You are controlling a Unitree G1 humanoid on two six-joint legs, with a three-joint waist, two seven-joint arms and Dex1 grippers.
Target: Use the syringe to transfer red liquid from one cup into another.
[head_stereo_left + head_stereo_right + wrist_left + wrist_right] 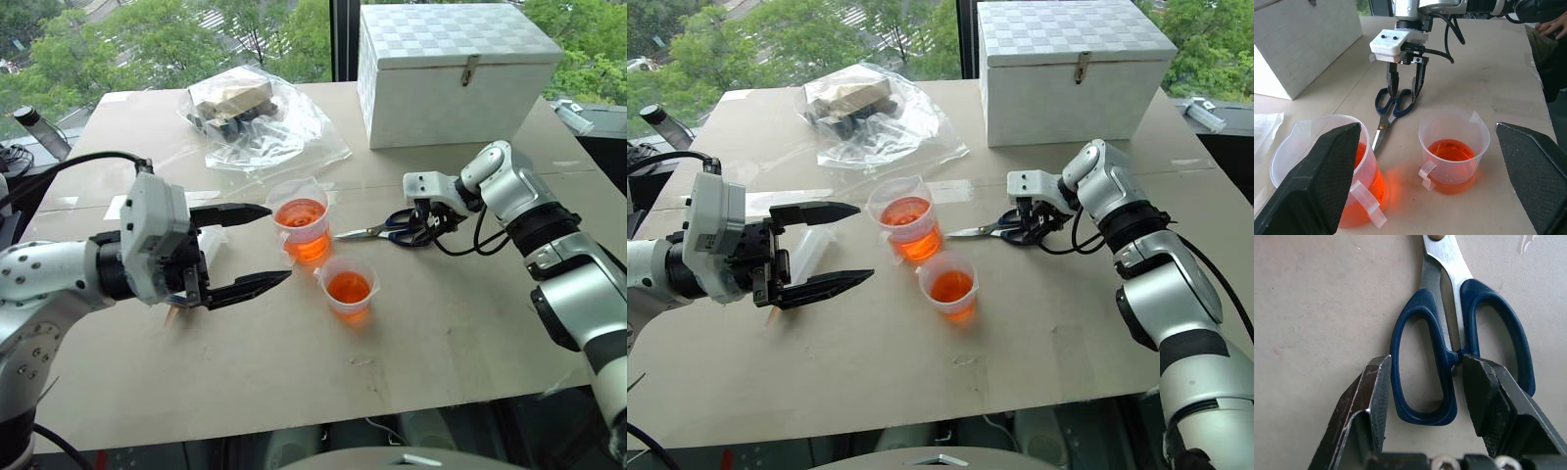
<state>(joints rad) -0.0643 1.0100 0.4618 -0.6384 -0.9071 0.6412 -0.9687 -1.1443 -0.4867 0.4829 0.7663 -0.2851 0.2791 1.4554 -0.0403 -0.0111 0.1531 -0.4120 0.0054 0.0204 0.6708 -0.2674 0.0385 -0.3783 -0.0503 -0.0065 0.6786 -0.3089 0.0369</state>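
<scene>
Syringe lies on the surface at nine o'clock from the taller cup, under the left gripper, whose jaws are wide apart and empty. Likely light, stiff and slick, so grip it mid-barrel. The right gripper has its jaws apart astride a scissors handle.

left gripper: raised, level, jaws wide | right gripper: pointing down, jaws part-open

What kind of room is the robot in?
Probably a test room or office high in a building. Treetops show far below the window, and a plain table holds two beakers of red liquid, scissors and a white box.
</scene>
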